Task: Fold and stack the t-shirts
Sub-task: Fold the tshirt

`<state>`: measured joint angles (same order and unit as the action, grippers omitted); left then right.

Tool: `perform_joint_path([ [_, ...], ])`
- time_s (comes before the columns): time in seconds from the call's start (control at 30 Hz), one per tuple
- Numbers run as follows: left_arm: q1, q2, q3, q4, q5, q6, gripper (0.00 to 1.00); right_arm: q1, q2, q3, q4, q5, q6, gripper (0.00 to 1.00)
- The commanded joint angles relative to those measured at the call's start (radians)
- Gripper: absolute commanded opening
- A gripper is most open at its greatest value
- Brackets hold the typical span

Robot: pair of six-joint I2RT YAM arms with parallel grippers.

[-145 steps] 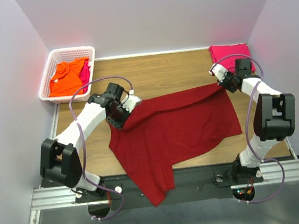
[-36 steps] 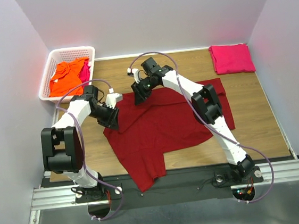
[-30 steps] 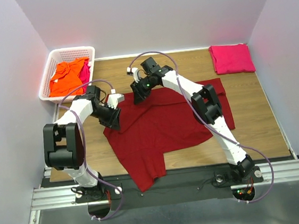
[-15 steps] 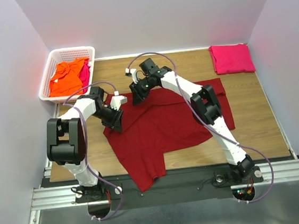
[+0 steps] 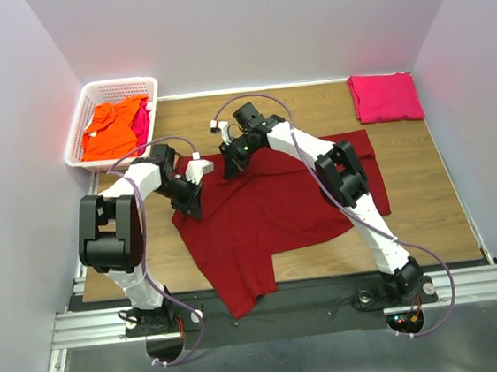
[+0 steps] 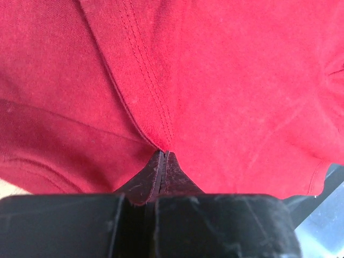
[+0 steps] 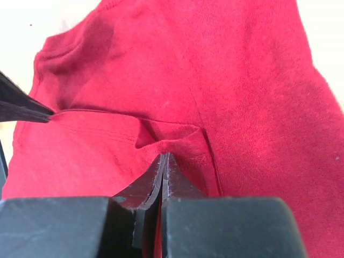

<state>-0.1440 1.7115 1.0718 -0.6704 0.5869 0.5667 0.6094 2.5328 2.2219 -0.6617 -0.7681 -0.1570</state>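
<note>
On wooden table [image 5: 425,176], left claw [image 6: 163,156] and right claw [image 7: 163,158] pinch dark red t-shirt [image 5: 269,210].

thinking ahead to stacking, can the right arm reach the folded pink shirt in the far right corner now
Probably not yet: the right claw is shut on the dark red shirt, well away from the folded pink shirt. It would have to let go first; the table between looks free.
</note>
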Motion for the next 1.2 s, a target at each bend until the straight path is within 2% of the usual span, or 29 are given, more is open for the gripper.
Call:
perform_joint_path([
  [0.0,-0.003,-0.099,0.036,-0.078,0.027,0.027,0.00,0.006,-0.106,-0.033,0.034,-0.033,-0.007,0.01],
  [0.33,-0.003,-0.187,0.068,-0.146,-0.002,0.042,0.00,-0.019,-0.207,-0.050,0.034,-0.051,0.016,0.00],
  [0.67,-0.005,-0.207,0.112,-0.178,-0.045,0.047,0.00,-0.028,-0.278,-0.153,0.034,-0.037,0.008,0.01],
  [0.7,-0.005,-0.207,0.108,-0.178,-0.047,0.048,0.00,-0.028,-0.263,-0.142,0.034,-0.027,0.019,0.04],
  [0.73,-0.005,-0.207,0.103,-0.170,-0.048,0.051,0.00,-0.028,-0.247,-0.127,0.033,-0.017,0.028,0.13],
  [0.77,-0.006,-0.201,0.091,-0.160,-0.048,0.052,0.00,-0.027,-0.209,-0.092,0.031,-0.002,0.043,0.34],
  [0.83,-0.009,-0.193,0.080,-0.149,-0.052,0.052,0.00,-0.026,-0.180,-0.062,0.034,0.006,0.051,0.44],
  [1.17,-0.019,-0.144,0.063,-0.100,-0.048,0.041,0.00,0.020,-0.045,0.041,0.053,0.098,0.054,0.54],
])
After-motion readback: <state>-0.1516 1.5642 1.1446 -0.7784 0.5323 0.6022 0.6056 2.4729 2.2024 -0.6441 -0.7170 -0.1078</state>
